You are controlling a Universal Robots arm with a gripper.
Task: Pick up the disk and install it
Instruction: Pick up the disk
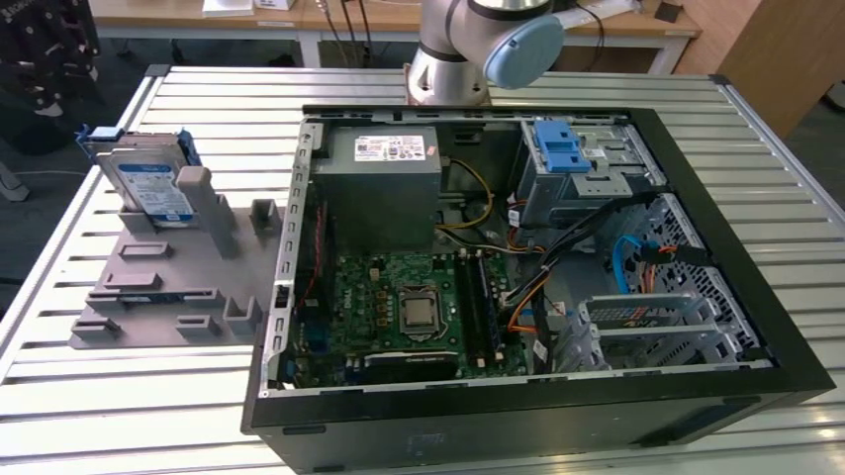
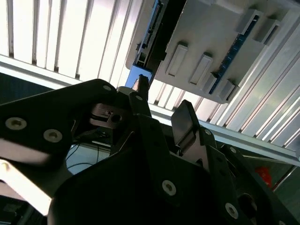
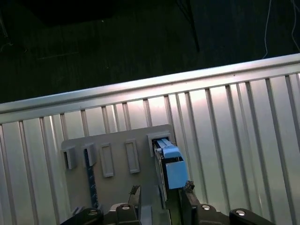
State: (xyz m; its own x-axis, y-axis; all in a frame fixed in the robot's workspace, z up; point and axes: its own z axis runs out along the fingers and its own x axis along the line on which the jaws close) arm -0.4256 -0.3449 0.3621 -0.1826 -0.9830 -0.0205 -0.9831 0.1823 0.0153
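The disk (image 1: pixel 145 183) stands upright in the tray (image 1: pixel 158 307), not gripped. The claw (image 3: pixel 161 192) hangs over it, jaws apart and empty. It looks a bit off-centre, so one finger (image 3: pixel 189 199) could clip the blue bracket and jam or tip the disk.

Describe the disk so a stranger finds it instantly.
Beside the open black computer case, toward the exterior view's left, a grey plastic slotted tray lies on the metal table. At its far end stands the flat silver disk, blue-bracketed and labelled among plain grey posts.
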